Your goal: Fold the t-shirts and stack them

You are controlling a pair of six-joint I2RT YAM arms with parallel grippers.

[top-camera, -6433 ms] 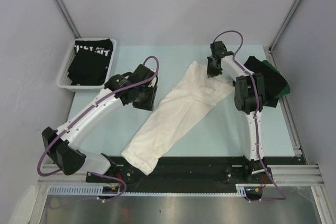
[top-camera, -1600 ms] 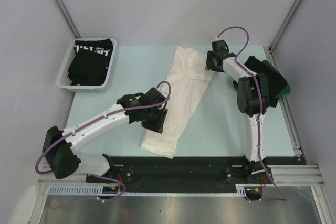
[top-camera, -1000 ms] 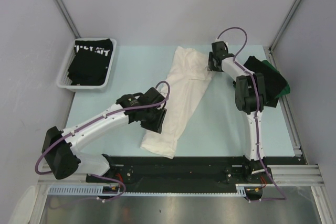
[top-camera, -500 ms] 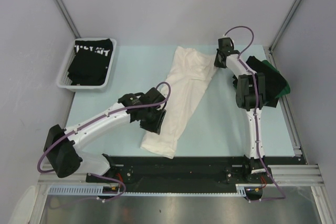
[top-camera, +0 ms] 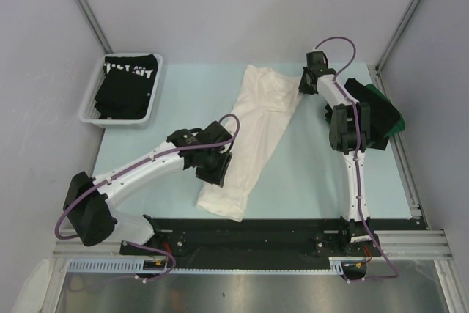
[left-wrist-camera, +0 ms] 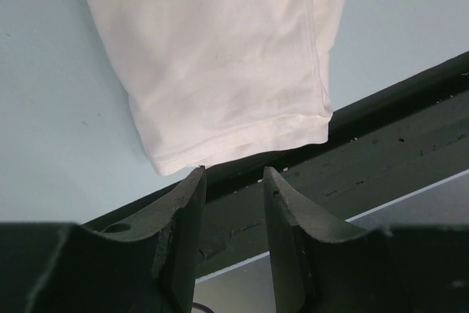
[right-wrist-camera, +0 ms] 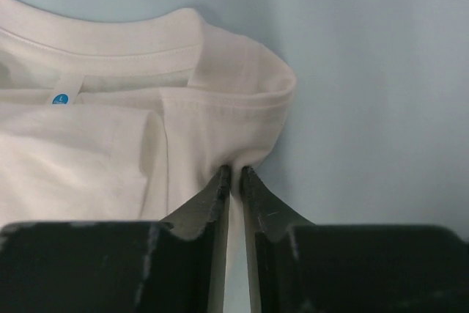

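Note:
A white t-shirt (top-camera: 253,133), folded into a long strip, lies diagonally across the table's middle, its hem (left-wrist-camera: 242,141) toward the near edge. My right gripper (top-camera: 306,86) is at the shirt's far right corner. In the right wrist view the right gripper (right-wrist-camera: 236,171) is shut on a pinch of cloth just below the collar (right-wrist-camera: 146,42). My left gripper (top-camera: 217,172) hovers over the strip's left edge. In the left wrist view the left gripper (left-wrist-camera: 234,175) stands open and holds nothing. A black t-shirt with white lettering (top-camera: 128,82) lies in the basket. Folded black and dark green t-shirts (top-camera: 377,111) lie stacked at the right.
A white mesh basket (top-camera: 91,111) stands at the far left of the table. The black rail (top-camera: 278,232) runs along the near edge, just past the shirt's hem. Grey walls close in both sides.
My right gripper moved slightly right along the shirt's far corner and closed on the cloth by the collar. The left arm moved lower and toward the near edge, and the shirt shifted and straightened.

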